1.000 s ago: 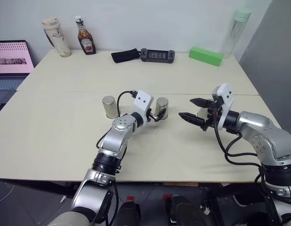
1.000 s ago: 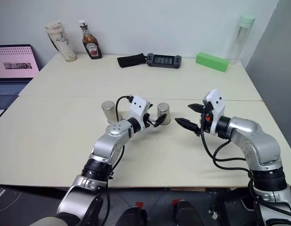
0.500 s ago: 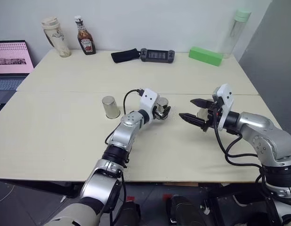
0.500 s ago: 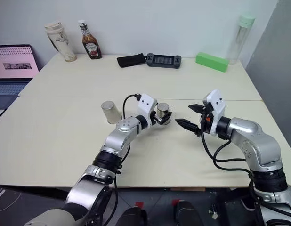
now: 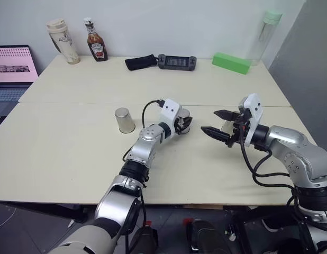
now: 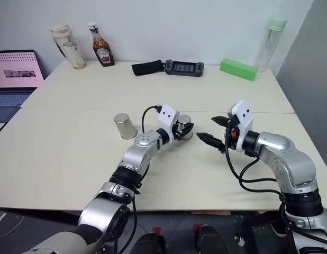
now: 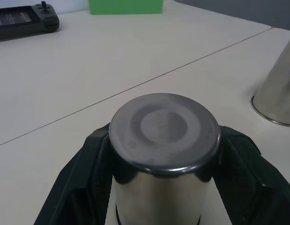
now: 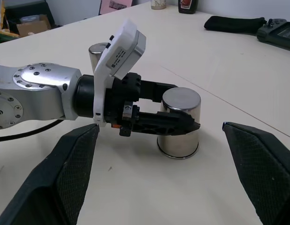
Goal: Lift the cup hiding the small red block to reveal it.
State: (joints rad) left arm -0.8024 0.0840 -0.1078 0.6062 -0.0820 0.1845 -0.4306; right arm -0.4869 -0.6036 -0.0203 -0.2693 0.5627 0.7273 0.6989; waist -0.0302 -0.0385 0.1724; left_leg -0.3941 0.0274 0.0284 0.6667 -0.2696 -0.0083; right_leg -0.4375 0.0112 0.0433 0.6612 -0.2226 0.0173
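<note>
Cup [image 5: 182, 121] upside down mid-worktop, base on surface, left gripper [image 5: 183, 124] fingers closed on its sides. Second cup [image 5: 124, 120] well apart toward robot's left. Right gripper [image 5: 219, 126] near first cup, touching nothing — fingers spread open. Worktop [image 5: 73, 153] pale cream, seam across middle. Far edge — beige travel mug [image 5: 63, 41], ketchup bottle [image 5: 95, 41], black pouch [image 5: 141, 62], handheld console [image 5: 176, 62], green block [image 5: 231, 63], clear bottle [image 5: 265, 35]. Laptop [image 5: 13, 71] beside worktop; white wall behind.

The cup [image 5: 182, 121] is sitting mid-table [image 5: 73, 159], between the left gripper's [image 8: 175, 123] fingers. Another cup [image 5: 123, 120] is standing to its left. The right gripper [image 5: 215, 125] is waiting just right.
</note>
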